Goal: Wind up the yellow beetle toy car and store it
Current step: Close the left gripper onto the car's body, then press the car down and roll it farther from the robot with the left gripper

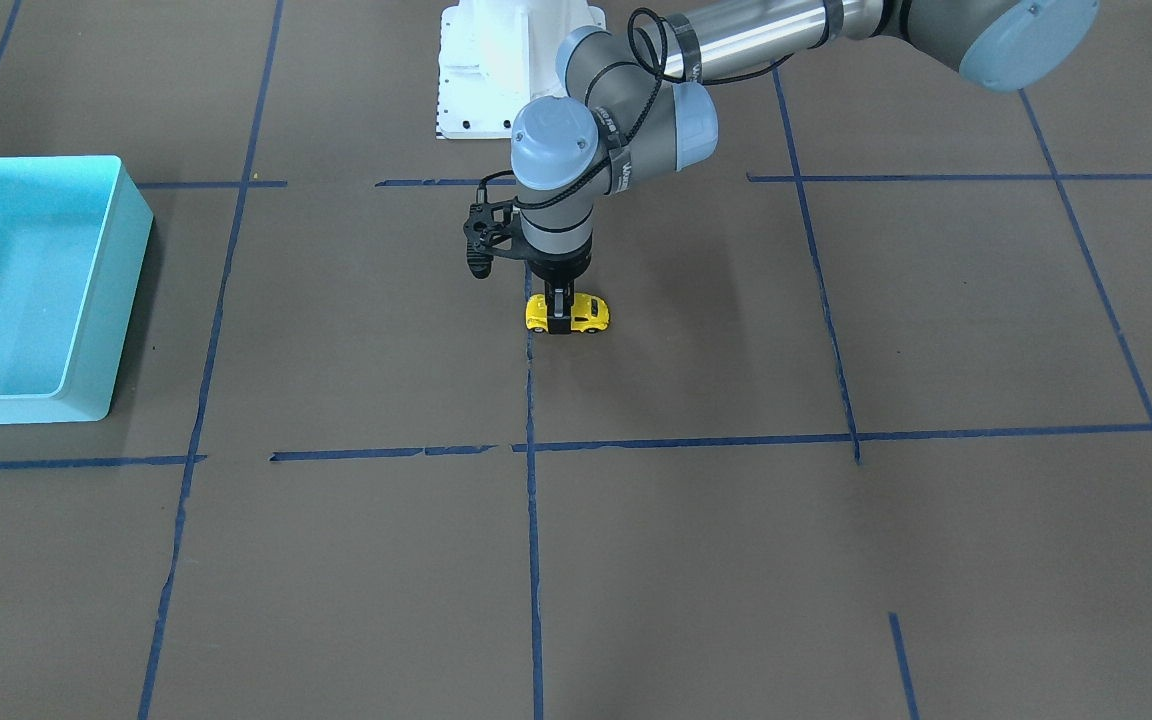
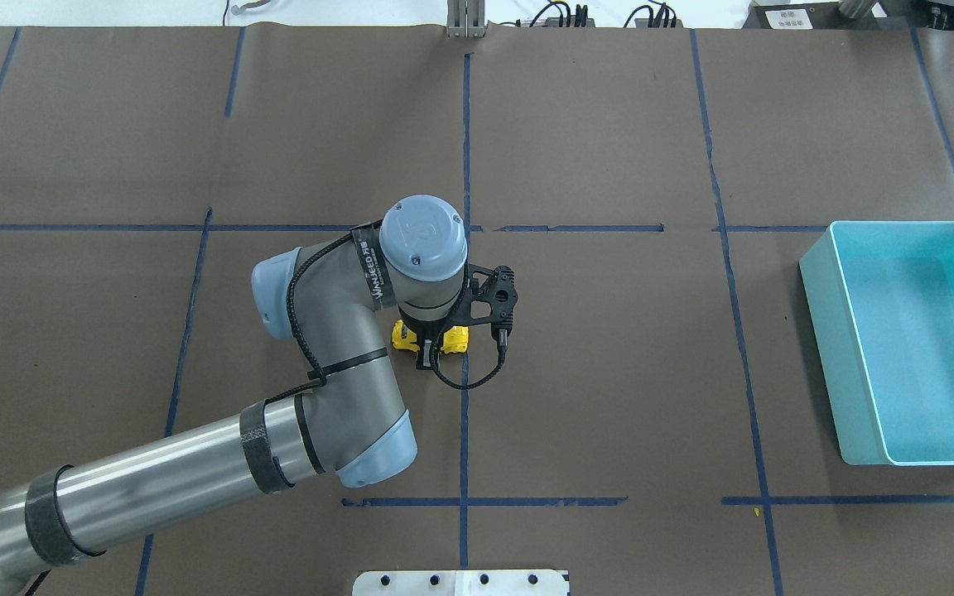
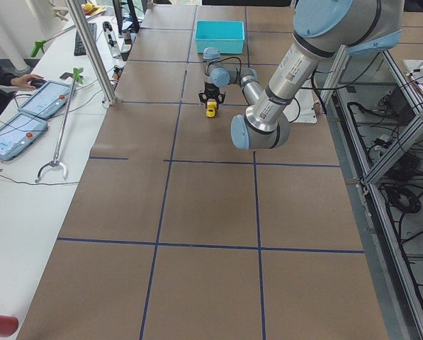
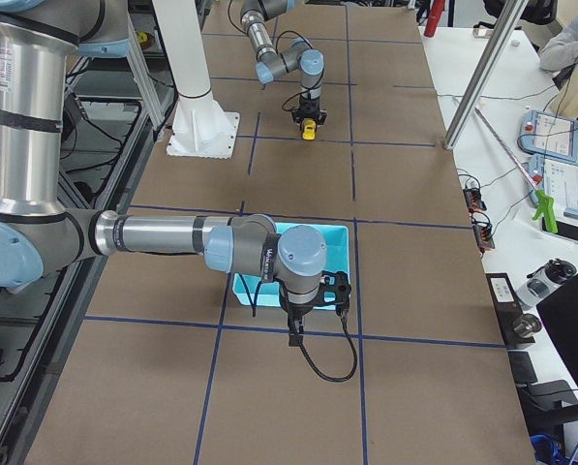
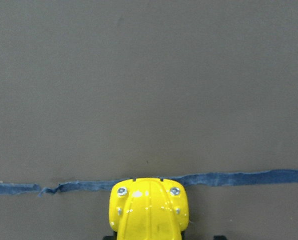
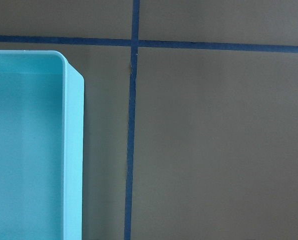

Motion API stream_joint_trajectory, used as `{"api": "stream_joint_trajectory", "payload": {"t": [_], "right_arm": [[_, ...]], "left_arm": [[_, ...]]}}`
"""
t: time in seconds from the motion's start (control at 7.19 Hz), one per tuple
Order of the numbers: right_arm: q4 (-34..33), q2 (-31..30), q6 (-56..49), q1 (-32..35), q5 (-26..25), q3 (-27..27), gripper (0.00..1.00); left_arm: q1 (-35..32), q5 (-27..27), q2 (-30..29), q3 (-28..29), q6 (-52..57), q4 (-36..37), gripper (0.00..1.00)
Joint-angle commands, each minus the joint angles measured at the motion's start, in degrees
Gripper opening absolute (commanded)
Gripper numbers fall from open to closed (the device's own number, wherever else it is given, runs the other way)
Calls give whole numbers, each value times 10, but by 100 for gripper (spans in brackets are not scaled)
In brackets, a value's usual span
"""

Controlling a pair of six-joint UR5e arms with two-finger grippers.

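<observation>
The yellow beetle toy car (image 1: 591,312) is on the brown table near its centre, beside a blue tape line. My left gripper (image 1: 561,318) points straight down over it, its black fingers closing on the car's sides. The overhead view shows the car (image 2: 454,339) half hidden under the wrist. In the left wrist view the car's rounded end (image 5: 149,210) fills the bottom edge, touching the tape line. My right gripper (image 4: 296,334) shows only in the exterior right view, hanging beside the turquoise bin (image 4: 342,232); I cannot tell whether it is open or shut.
The turquoise bin (image 2: 816,281) stands on the robot's right side of the table and looks empty; its rim also shows in the right wrist view (image 6: 74,150). The white robot base (image 1: 476,70) is behind the car. Blue tape lines grid the table.
</observation>
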Motion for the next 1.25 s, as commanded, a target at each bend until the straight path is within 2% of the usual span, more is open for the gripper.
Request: {"api": "stream_joint_trajectory", "payload": {"t": [0.0, 0.14, 0.28, 0.42, 0.56, 0.83, 1.11], "right_arm": [[0, 0, 0, 0, 1, -1, 100], [0, -3, 0, 0, 0, -1, 100], [0, -4, 0, 0, 0, -1, 100], [0, -5, -1, 0, 0, -2, 100], [1, -4, -1, 0, -3, -2, 100], [1, -1, 7, 0, -1, -1, 100], [1, 1, 8, -1, 4, 9, 100]], "left_arm": [[-3, -1, 3, -1, 2, -4, 47], [-4, -2, 9, -7, 2, -6, 26], [-13, -16, 13, -9, 1, -11, 16], [-31, -52, 14, -9, 2, -10, 10], [-38, -65, 22, -18, 2, -11, 4], [-37, -65, 46, -25, 3, -73, 0], [-36, -65, 44, -26, 3, -78, 0]]}}
